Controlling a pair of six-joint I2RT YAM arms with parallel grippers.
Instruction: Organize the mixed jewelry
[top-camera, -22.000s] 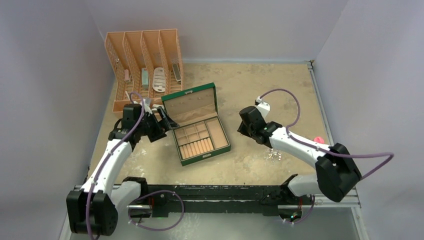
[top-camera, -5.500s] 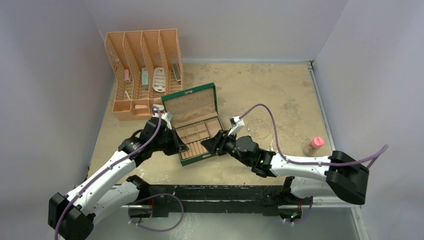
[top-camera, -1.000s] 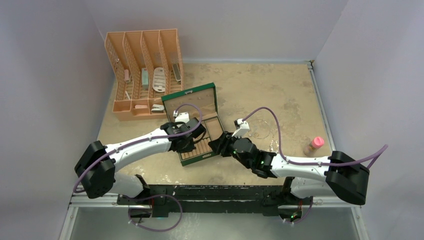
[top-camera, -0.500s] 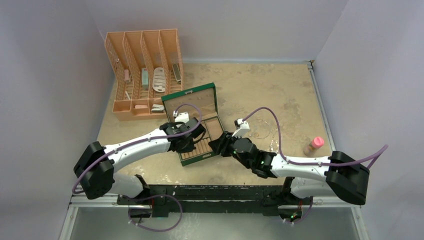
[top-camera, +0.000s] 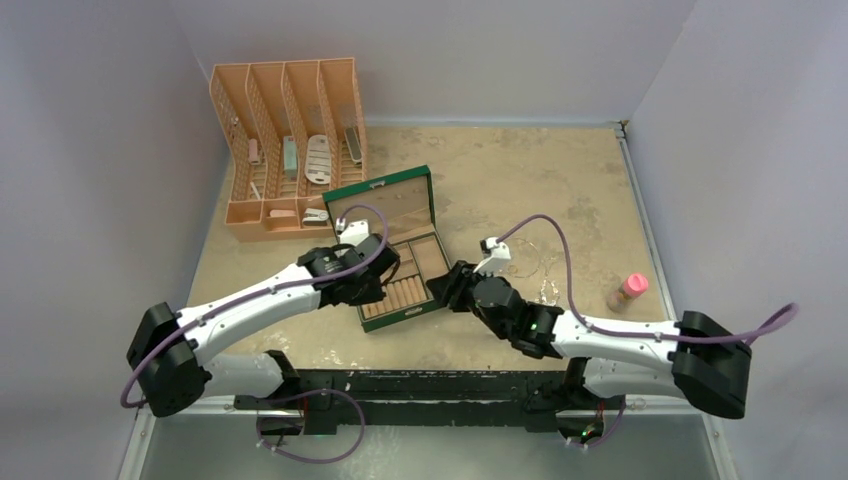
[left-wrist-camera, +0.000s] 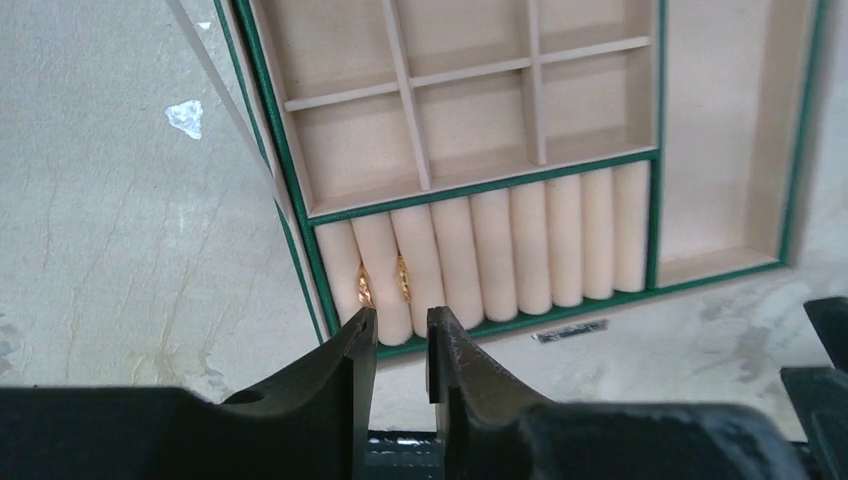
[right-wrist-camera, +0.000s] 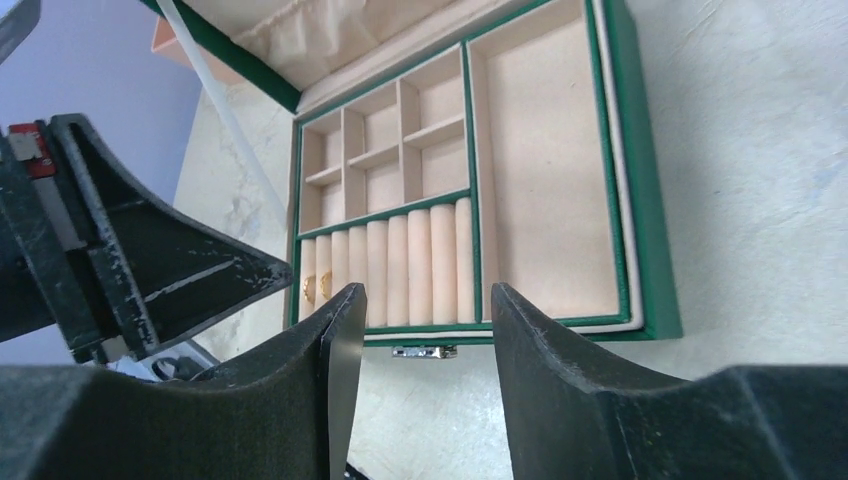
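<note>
The green box (top-camera: 428, 215) lies open at mid-table. Two small gold rings (left-wrist-camera: 363, 288) (left-wrist-camera: 402, 278) sit between the leftmost cream rolls; the right wrist view shows them too (right-wrist-camera: 308, 287). My left gripper (left-wrist-camera: 400, 322) hovers over the box's near-left rim, jaws a narrow gap apart with nothing between them. My right gripper (right-wrist-camera: 420, 300) stands open and empty in front of the box's near edge, by the clasp (right-wrist-camera: 424, 351). On the table to the right lie a thin wire hoop (top-camera: 537, 262) and a silvery chain cluster (top-camera: 547, 291).
An orange slotted rack (top-camera: 288, 130) with small items stands at the back left. A pink-capped bottle (top-camera: 627, 290) lies at the right. Both arms crowd the box's near edge, left gripper (top-camera: 372, 288) and right gripper (top-camera: 446, 290) close together. Walls enclose three sides.
My left gripper is parting its jaws and has drawn back a little from the ring rolls, leaving a gold ring there. The right arm has shifted slightly right.
</note>
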